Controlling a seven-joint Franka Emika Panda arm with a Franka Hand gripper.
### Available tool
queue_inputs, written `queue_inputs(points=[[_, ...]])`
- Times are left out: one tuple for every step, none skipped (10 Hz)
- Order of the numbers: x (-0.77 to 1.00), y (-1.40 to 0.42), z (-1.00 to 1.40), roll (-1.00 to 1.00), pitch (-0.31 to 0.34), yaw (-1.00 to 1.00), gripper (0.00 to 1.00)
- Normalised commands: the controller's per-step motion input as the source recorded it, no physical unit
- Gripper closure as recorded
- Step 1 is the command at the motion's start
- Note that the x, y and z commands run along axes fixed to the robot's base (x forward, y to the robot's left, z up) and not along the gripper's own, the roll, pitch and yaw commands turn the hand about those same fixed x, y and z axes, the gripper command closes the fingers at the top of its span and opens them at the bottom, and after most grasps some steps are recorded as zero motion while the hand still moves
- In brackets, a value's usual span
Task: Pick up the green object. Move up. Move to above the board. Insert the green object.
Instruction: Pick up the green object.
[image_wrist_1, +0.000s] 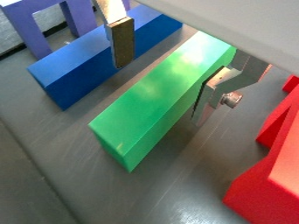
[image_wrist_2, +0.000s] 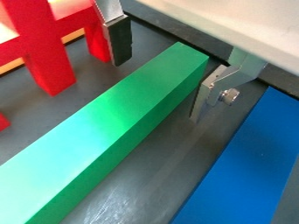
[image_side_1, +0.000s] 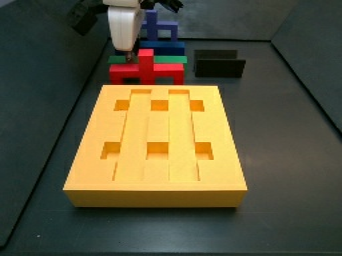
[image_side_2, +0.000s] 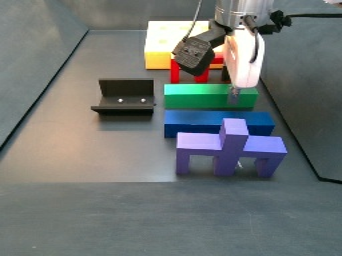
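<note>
The green object is a bright green bar lying flat on the dark floor, and in a side view it sits between a red cross-shaped block and a blue bar. My gripper is down over one end of it and open. In both wrist views one finger stands clear on one side of the bar, and the other finger is close against the opposite side. The board, a thick yellow-orange slab with square holes, lies apart from the pieces.
A red cross-shaped block flanks the green object on one side and a long blue bar on the other. A purple block stands beyond the blue bar. The black fixture sits to the side.
</note>
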Motion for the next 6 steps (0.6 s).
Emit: queue_inputs(points=[[0.17, 0.01, -0.13, -0.01, 0.0, 0.05, 0.0], [0.0, 0.02, -0.21, 0.0, -0.029, 0.01, 0.0], [-0.17, 0.0, -0.09, 0.0, -0.03, 0.0, 0.0], [-0.1, 0.0, -0.09, 0.0, -0.044, 0.0, 0.0], [0.0, 0.0, -0.13, -0.01, -0.051, 0.0, 0.0], [0.06, 0.0, -0.15, -0.02, -0.044, 0.0, 0.0]])
